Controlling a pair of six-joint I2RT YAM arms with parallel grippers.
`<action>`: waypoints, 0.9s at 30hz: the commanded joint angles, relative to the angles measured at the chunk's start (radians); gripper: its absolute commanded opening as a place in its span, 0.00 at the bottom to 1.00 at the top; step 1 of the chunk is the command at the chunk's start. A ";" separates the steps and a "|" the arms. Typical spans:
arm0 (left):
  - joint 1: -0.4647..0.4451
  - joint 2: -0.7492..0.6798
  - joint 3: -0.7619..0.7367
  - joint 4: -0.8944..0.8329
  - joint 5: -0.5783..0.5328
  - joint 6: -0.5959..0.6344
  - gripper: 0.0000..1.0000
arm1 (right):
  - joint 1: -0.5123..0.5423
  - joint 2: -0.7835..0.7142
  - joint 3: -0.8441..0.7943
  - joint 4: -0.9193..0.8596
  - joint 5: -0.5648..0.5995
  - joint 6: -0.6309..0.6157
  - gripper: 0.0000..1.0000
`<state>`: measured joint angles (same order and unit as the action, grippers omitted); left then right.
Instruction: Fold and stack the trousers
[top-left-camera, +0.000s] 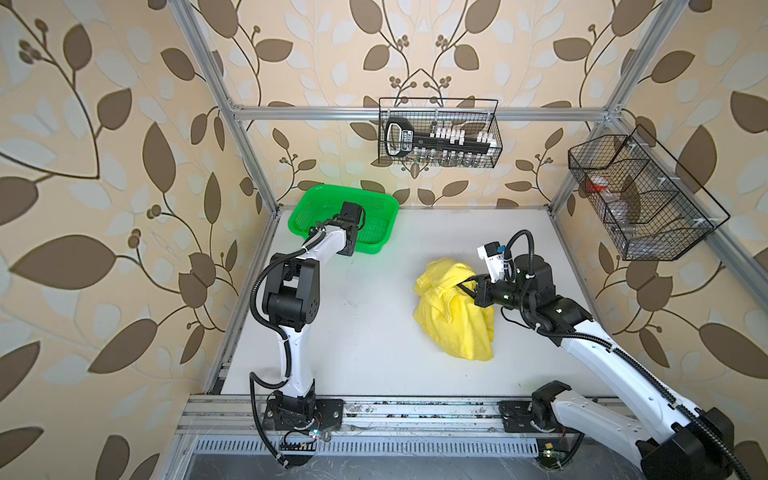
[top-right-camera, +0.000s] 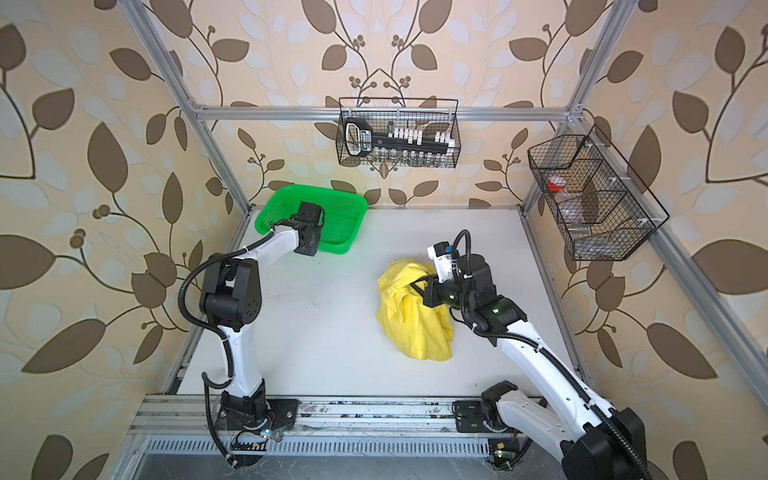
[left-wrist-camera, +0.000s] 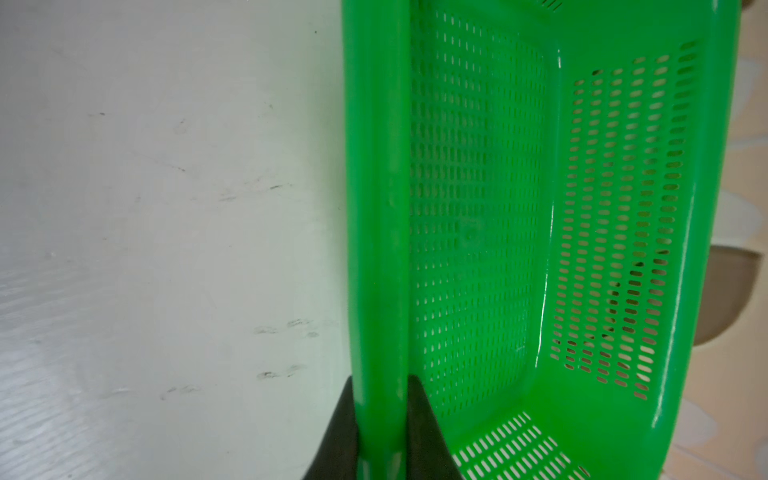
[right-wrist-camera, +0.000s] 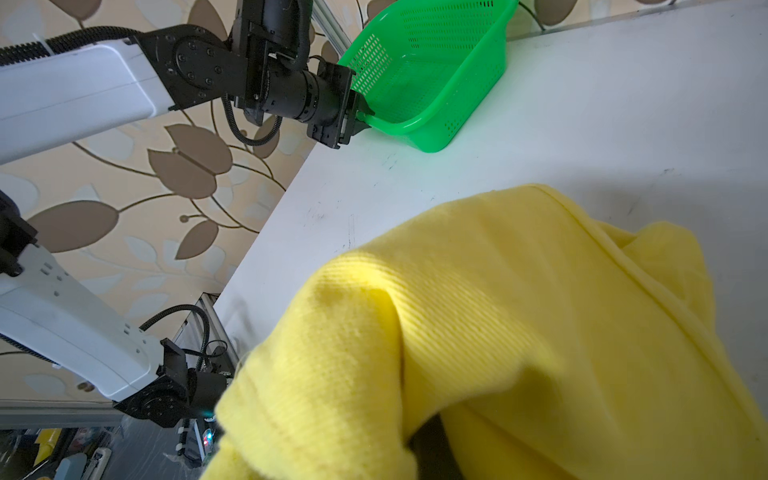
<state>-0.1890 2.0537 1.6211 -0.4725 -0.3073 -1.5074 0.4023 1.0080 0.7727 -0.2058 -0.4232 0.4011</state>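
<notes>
The yellow trousers (top-left-camera: 453, 328) (top-right-camera: 411, 332) lie in a crumpled heap right of the table's middle. My right gripper (top-left-camera: 466, 286) (top-right-camera: 419, 286) is shut on a bunch of their upper fabric. In the right wrist view the trousers (right-wrist-camera: 498, 299) drape over the jaws and hide all but a dark bit of one finger (right-wrist-camera: 432, 451). At the back left my left gripper (top-left-camera: 356, 227) (left-wrist-camera: 380, 415) (right-wrist-camera: 362, 116) is shut on the near rim of the green basket (top-left-camera: 380, 199) (top-right-camera: 353, 201) (left-wrist-camera: 376, 208) (right-wrist-camera: 415, 123). Nothing lies in the basket.
The white table (top-left-camera: 353, 332) runs to a metal rail at the front. Aluminium frame posts (top-left-camera: 249, 158) stand at the back corners. A black wire basket (top-left-camera: 440, 133) hangs on the back wall, and another wire basket (top-left-camera: 640, 199) hangs on the right wall.
</notes>
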 joint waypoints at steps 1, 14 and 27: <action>0.009 0.032 0.055 0.026 -0.021 -0.032 0.20 | 0.015 0.017 -0.014 0.142 -0.026 0.006 0.02; 0.012 -0.140 -0.076 0.111 0.105 0.114 0.72 | 0.111 0.156 -0.054 0.191 -0.045 -0.105 0.42; -0.062 -0.484 -0.392 -0.019 0.340 0.460 0.99 | -0.075 -0.080 -0.041 -0.170 0.002 -0.268 0.66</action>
<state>-0.2115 1.6657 1.3014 -0.4038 -0.0311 -1.1736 0.3645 0.9798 0.7311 -0.2710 -0.4442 0.1802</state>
